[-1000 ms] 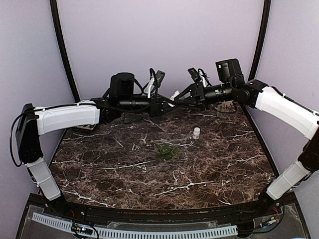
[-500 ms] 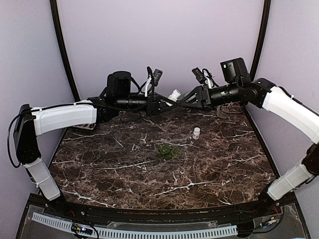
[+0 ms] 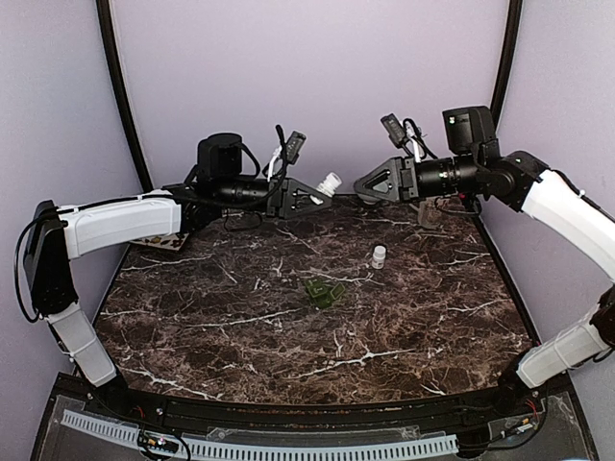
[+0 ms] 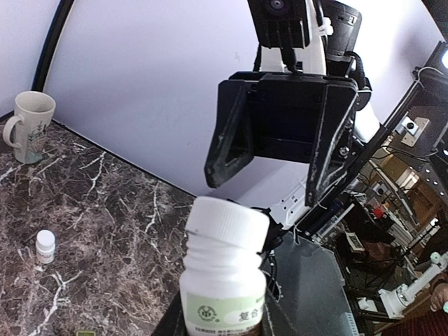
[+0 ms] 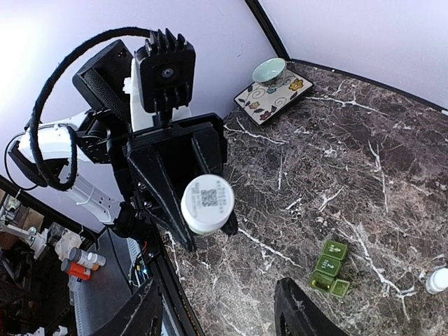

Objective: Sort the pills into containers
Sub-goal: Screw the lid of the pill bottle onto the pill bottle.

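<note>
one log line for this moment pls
left gripper: shut on pill bottle, raised above table | right gripper: open, facing bottle cap, apart from it | on table: small white bottle, green pill organizer

A dark brown marble table with white veins carries everything. Near its far right corner a cream mug with a faint printed pattern stands upright, its handle turned toward the back wall. At the far left edge lies a square tray with a floral pattern, flat on the marble, and a pale green bowl sits upright on its far part. Plain lavender walls close in the back and sides. A black curved pole rises at each far corner.
</note>
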Tool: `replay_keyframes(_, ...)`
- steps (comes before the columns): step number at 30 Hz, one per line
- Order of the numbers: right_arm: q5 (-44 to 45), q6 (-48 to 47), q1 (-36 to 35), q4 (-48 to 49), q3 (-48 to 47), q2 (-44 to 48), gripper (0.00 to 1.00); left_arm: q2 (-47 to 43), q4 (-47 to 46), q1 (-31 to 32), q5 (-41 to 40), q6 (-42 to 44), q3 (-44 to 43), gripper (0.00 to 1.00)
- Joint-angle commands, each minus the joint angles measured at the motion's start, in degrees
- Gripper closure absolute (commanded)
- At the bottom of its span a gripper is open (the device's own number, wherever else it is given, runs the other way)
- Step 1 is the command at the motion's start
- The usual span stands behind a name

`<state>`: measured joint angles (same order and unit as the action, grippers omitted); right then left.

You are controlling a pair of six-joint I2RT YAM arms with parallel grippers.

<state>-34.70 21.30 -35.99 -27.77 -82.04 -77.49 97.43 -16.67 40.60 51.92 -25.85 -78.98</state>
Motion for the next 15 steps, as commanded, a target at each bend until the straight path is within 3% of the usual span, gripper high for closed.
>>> replay_keyframes(1, -0.3, -2.4, 0.3, 3.7, 0.2, -0.1, 0.44, -1.6, -1.5, -0.1, 6.4, -2.8, -0.6, 1.0)
replay_keyframes(15, -2.4, -3.7, 0.1, 4.4, -1.8, -2.4, 0.43, 0.1, -4.1, -0.4, 11.9, -7.7, -1.2, 1.0)
